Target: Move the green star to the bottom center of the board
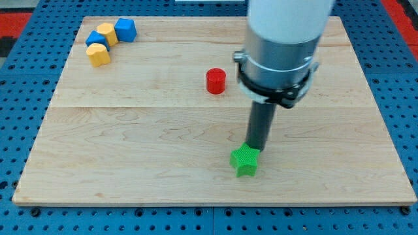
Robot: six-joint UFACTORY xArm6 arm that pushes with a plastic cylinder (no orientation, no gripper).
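The green star (pixel 245 161) lies on the wooden board (pixel 130 143), near the view's bottom and a little right of centre. My tip (pixel 256 148) is at the star's upper right edge, touching or almost touching it. The dark rod rises from there to the arm's grey and white body at the view's top.
A red cylinder (pixel 216 81) stands near the board's middle, above and left of the star. At the view's top left sit a blue block (pixel 125 29), a yellow block (pixel 107 32), another blue block (pixel 96 39) and a yellow block (pixel 99 55), close together.
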